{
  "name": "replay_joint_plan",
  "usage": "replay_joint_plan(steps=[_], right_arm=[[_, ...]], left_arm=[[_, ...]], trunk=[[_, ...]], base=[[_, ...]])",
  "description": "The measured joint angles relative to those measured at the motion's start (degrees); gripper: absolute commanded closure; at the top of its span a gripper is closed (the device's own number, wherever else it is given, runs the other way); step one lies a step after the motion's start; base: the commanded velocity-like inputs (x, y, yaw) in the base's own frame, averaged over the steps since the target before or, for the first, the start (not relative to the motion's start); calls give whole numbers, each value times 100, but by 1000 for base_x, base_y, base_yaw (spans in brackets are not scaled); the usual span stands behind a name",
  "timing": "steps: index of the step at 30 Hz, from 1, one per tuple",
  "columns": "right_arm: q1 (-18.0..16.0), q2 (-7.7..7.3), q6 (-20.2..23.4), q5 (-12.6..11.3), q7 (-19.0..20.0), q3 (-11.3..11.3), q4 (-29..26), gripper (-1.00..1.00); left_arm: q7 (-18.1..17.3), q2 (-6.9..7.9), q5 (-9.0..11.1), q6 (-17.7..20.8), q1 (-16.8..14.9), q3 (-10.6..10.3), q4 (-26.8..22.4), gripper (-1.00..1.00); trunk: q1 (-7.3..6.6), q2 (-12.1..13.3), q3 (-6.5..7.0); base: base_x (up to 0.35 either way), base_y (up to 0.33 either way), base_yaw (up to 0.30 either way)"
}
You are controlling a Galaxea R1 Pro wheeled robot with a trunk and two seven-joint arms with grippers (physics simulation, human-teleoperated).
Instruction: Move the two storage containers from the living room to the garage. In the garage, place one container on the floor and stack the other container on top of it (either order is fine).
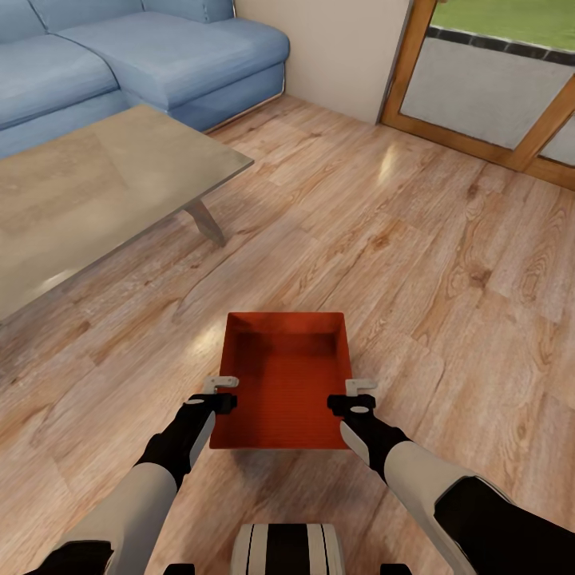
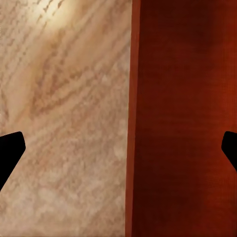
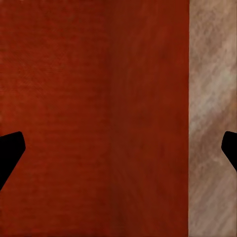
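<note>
Storage container (image 1: pixel 283 383): stiff, thin-walled, probably light. Left gripper (image 1: pixel 221 386) and right gripper (image 1: pixel 361 390) spread, straddling opposite side walls; suitable grip points.

One orange-red storage container (image 1: pixel 283 383) is seen at lower centre, flanked at its side walls by the left claw (image 1: pixel 221 394) and right claw (image 1: pixel 356 395). A blue sofa (image 1: pixel 120 56) occupies the upper left, above a grey tabletop (image 1: pixel 88 192).
</note>
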Motion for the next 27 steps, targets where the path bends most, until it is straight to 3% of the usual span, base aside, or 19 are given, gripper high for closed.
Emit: replay_joint_plan(steps=[27], right_arm=[[0, 0, 1, 0, -9, 0, -8, -100]], left_arm=[[0, -1, 7, 8, 0, -7, 2, -100]], trunk=[[0, 0, 0]], base=[[0, 0, 0]])
